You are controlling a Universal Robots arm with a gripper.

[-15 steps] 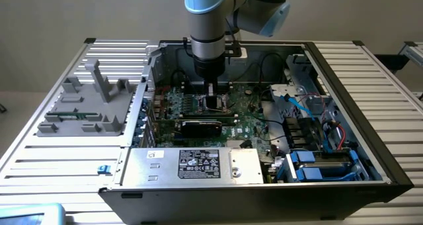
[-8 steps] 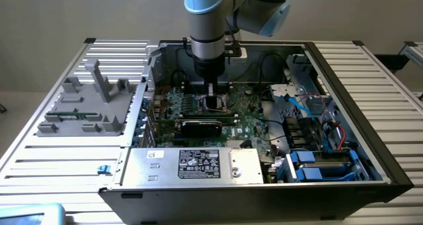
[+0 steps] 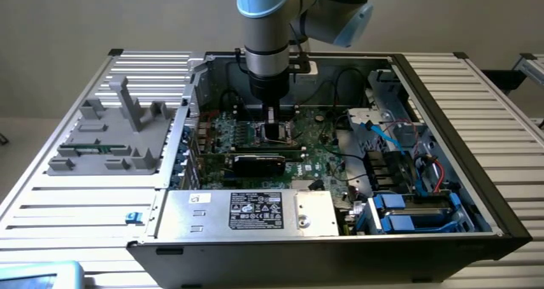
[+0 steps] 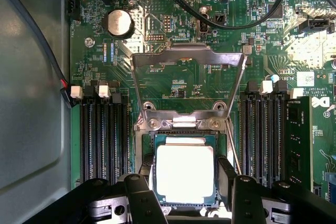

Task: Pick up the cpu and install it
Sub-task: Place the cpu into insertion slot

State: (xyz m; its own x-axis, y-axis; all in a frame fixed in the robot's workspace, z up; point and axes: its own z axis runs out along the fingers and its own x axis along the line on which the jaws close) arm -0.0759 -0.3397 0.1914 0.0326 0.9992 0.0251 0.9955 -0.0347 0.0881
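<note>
The cpu (image 4: 185,178), a flat square chip with a pale shiny metal top and a thin dark-green rim, sits square in the black socket (image 4: 140,145) on the green motherboard. My gripper (image 4: 185,169) is down over it, its two black fingers (image 4: 227,174) pressed against the chip's opposite edges. The socket's metal load plate (image 4: 188,59) stands swung open behind the chip. In the exterior view the gripper (image 3: 270,120) reaches straight down into the open computer case, onto the socket (image 3: 277,133) at the board's middle.
Black memory slots (image 4: 102,135) flank the socket, and a green memory stick (image 4: 298,140) stands in one. Black cables (image 4: 236,22) cross the board beyond a coin battery (image 4: 119,23). The power supply (image 3: 255,212), an expansion card (image 3: 264,162) and blue drive bays (image 3: 408,212) crowd the case. A grey fixture tray (image 3: 111,136) lies outside.
</note>
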